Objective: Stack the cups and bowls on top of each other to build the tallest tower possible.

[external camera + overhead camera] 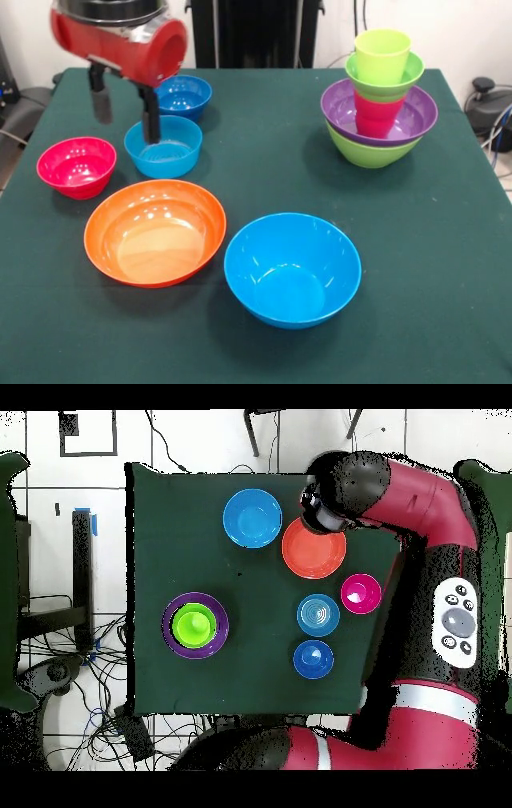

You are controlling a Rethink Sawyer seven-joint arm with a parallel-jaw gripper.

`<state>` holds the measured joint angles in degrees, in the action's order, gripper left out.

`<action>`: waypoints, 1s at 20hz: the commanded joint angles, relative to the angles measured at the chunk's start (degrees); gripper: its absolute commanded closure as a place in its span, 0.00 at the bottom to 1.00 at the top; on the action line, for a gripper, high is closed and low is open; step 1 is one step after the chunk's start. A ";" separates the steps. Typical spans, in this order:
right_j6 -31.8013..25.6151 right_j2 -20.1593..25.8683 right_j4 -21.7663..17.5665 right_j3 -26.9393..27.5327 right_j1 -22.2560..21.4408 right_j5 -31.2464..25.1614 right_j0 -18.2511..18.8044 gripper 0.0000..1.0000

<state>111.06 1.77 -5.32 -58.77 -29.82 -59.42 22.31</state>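
My gripper (126, 130) is open and empty. The fingers hang high over the large orange bowl. The tower (376, 120) stands at the far right: large lime green bowl (364, 152), purple bowl (416, 116), red cup (376, 116), small lime green bowl (392, 84), lime green cup (382, 52) on top. Loose are the small dark blue bowl (186, 96), small pink-red bowl (76, 166), large orange bowl (154, 232) and large light blue bowl (292, 268).
The dark green table (264, 160) ends near the tower's right side. In the overhead view the arm (400, 494) reaches over the orange bowl (315, 554); the tower (195, 624) stands apart from the other bowls. Cables and floor surround the table.
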 commanded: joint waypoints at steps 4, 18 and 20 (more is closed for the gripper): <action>-22.11 10.79 -5.72 -7.87 4.69 6.61 3.55 0.00; -25.64 13.05 -9.55 -10.53 6.30 10.19 6.03 0.00; -25.89 13.32 -9.97 -11.30 6.16 10.13 6.52 0.00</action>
<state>105.49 8.40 -7.94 -63.50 -25.29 -51.42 28.11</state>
